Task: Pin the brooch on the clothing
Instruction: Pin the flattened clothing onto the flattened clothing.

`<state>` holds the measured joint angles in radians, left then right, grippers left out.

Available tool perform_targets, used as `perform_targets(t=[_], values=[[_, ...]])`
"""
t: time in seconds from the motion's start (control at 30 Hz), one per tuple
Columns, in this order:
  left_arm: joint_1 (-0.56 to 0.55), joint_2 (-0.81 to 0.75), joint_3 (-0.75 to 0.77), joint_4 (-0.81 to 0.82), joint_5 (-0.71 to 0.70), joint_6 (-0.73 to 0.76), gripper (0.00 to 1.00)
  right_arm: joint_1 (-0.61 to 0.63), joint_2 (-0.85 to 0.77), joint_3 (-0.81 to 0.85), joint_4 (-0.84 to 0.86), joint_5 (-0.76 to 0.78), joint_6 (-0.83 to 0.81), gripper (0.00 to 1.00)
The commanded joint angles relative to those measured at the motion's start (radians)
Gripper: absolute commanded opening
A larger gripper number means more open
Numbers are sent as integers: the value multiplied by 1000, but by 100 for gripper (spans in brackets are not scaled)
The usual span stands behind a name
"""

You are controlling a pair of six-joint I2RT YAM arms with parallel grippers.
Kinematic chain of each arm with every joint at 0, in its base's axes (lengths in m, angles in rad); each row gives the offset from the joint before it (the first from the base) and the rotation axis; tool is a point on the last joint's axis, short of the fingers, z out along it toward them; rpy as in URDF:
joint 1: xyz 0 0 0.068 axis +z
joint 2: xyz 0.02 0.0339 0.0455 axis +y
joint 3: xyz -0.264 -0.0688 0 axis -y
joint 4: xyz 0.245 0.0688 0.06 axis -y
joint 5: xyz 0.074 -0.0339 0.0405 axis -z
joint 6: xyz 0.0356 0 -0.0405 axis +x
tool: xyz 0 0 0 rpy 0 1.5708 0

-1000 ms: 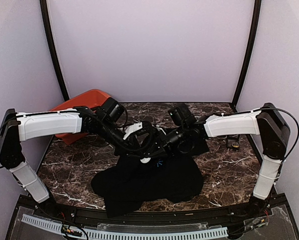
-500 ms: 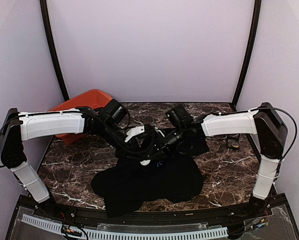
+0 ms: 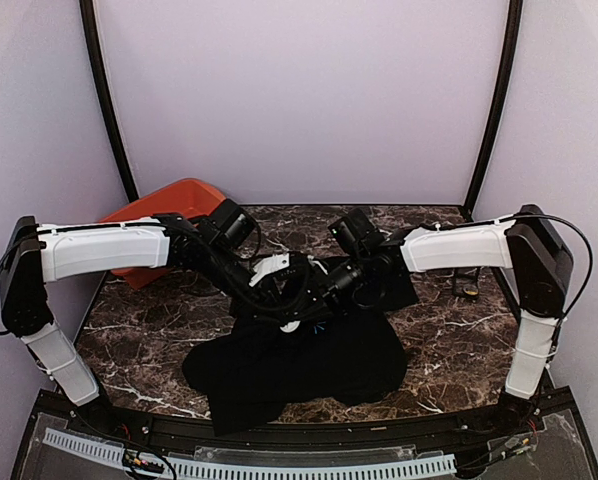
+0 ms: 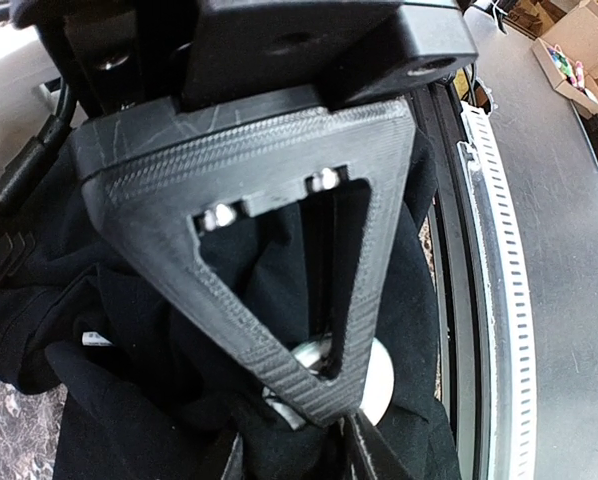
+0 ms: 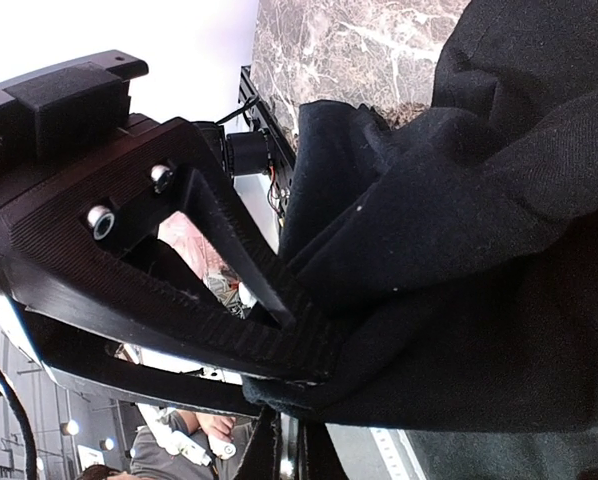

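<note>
carefully now: my left gripper (image 4: 297,455) has its black tips slightly apart over bunched cloth, and i cannot tell if it grips. my right gripper (image 5: 287,455) is closed tight. the small round pale-metal brooch (image 4: 379,375) sits just beyond, half hidden against the black cotton t-shirt (image 4: 129,420) on the dark marble table (image 3: 449,340). i judge the fabric needs pulling taut, then a square, slow press.
</note>
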<state>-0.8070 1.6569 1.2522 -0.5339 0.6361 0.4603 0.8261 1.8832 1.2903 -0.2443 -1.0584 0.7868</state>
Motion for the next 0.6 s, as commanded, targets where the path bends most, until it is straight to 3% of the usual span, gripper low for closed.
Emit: perform_targets(t=[0.0,0.2,0.57], values=[[-35,18,-7,-15,25,13,30,15,-2,73,140,-32,-3,0],[-36,44,13,-42,-54,2,23,18,-4,94,88,-8,-36,0],[-50,60,19,-57,-74,10,21,24,10,108,35,21,-75,0]])
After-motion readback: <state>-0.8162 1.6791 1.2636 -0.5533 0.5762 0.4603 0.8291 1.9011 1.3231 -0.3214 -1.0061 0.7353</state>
